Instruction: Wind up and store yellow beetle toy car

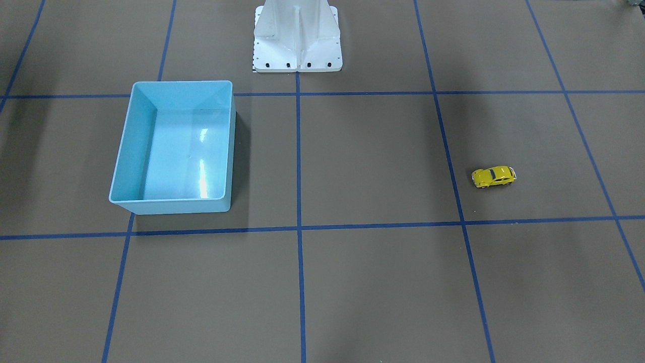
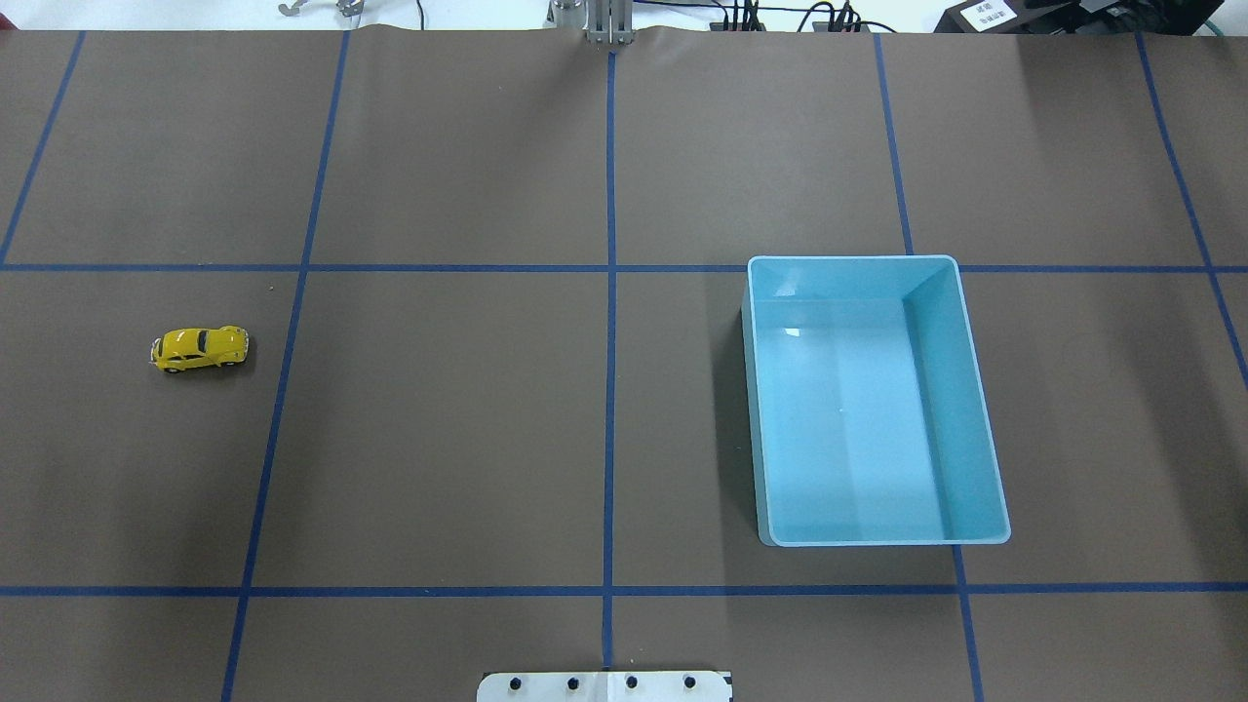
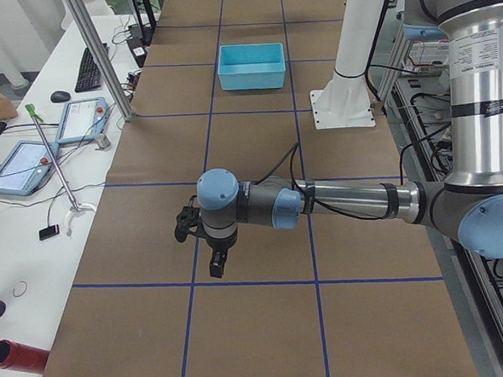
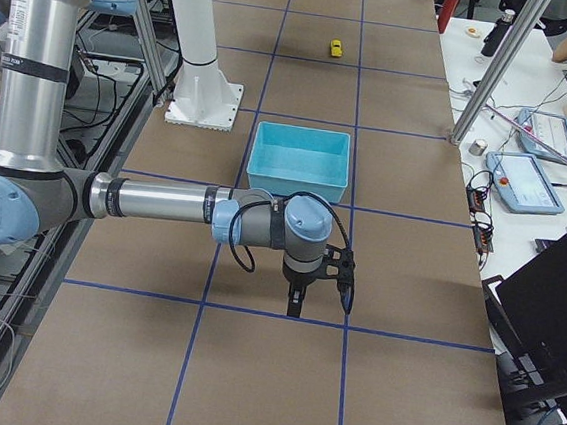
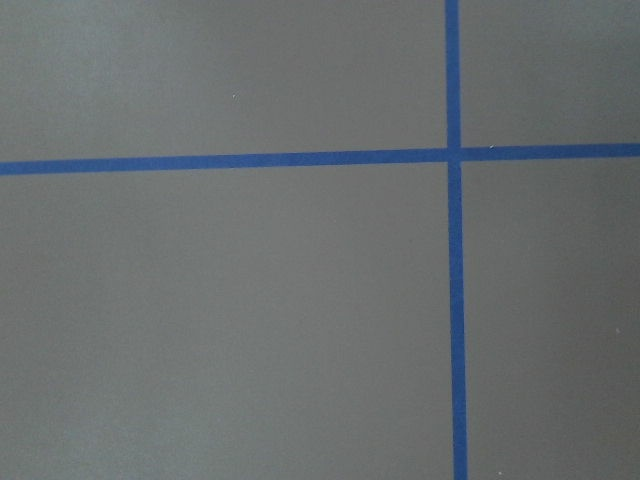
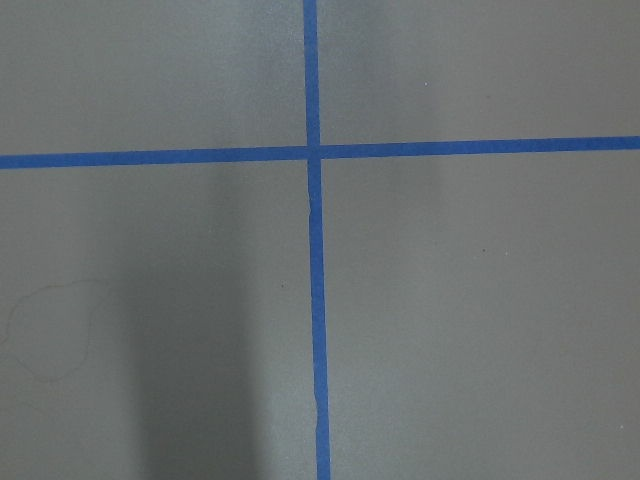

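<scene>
Left gripper (image 3: 211, 258) and right gripper (image 4: 306, 293) hang over the counter (image 2: 439, 439), open or closed unclear; yellow beetle toy car (image 2: 199, 348) sits well apart from blue bin (image 2: 951, 390).

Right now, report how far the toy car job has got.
Done: nothing; the yellow beetle toy car stands untouched on the table, far from the empty light blue bin. In hand: nothing, the car sits alone. Left: grasping, winding, storing it in the bin.

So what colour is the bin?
The bin is light blue, clearest in the overhead view.
</scene>
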`<state>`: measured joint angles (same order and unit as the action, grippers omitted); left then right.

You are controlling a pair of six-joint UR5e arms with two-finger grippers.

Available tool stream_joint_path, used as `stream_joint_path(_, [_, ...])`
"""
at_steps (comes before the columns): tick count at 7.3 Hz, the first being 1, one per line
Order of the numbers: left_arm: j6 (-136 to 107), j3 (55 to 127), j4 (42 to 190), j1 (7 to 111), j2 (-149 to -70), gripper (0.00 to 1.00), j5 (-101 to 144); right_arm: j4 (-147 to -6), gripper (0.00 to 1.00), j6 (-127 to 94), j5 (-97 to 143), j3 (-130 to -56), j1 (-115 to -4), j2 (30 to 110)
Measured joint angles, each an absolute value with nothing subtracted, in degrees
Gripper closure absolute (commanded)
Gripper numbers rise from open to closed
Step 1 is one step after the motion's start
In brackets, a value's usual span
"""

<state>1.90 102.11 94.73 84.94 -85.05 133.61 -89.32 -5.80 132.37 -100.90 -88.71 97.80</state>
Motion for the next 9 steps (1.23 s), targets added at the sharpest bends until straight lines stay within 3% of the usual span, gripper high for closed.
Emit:
stream_joint_path(5, [1.79, 114.77, 94.92, 65.14, -88.63, 0.00, 132.69, -89.30, 0.00, -5.80, 132.28, -100.91, -88.74, 97.82])
stream_joint_path(9, [2.25, 115.61, 94.55, 50.56, -95.23, 0.00, 126.32, -89.31, 0.00, -5.88, 132.35, -100.90, -88.74, 97.82])
